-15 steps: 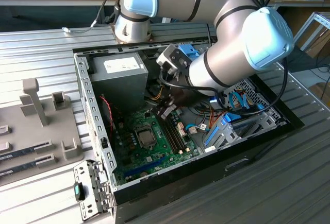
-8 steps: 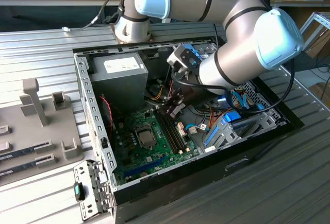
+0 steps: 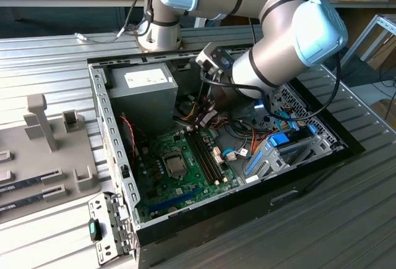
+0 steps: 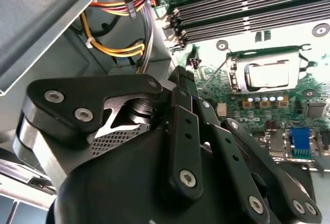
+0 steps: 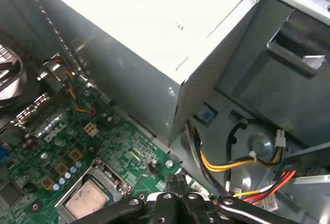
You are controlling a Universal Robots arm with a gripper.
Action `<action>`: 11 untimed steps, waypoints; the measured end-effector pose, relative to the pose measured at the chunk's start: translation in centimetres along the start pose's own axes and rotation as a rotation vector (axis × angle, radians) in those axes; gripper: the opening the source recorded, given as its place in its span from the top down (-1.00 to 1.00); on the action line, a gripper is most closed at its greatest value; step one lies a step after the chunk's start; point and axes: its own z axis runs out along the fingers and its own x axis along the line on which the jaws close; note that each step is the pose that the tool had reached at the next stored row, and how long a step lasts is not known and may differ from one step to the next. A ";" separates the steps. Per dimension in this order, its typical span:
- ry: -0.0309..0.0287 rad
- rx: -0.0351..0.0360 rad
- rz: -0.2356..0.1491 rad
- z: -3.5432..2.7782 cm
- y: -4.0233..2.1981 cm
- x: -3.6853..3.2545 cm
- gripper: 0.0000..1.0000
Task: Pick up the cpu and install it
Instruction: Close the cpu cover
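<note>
Claw (image 5: pixel 178 183) clenched: in the first wrist view the 2 fingertips (image 5: pixel 171 182) met flat together with nothing between them, poised above the green motherboard (image 5: pixel 111 147) just beside the socket. In the second wrist view the black finger linkages crowded the foreground but the closed tips showed. The cpu (image 5: pixel 86 198) sat in its socket on the board, silver top up, the metal socket frame (image 4: pixel 268 54) around it; glare washed out its surface in the second wrist view (image 4: pixel 267 74). In the exterior view the arm (image 3: pixel 272 59) reached down into the open computer case (image 3: pixel 105 127), its wrist covering the claw, and the cpu (image 3: pixel 174 165) lay mid-board, in front of the grey power supply (image 3: pixel 142 93). Yellow and orange cables (image 5: pixel 232 165) ran beside the power supply.
</note>
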 end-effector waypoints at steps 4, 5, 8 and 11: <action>0.0005 -0.0001 -0.001 0.41 -0.03 0.07 0.79; 0.0005 -0.0001 -0.001 0.52 0.00 0.07 0.79; 0.0004 -0.0003 -0.001 0.88 0.22 0.28 0.79; -0.0002 -0.0009 -0.001 1.27 0.59 0.74 0.79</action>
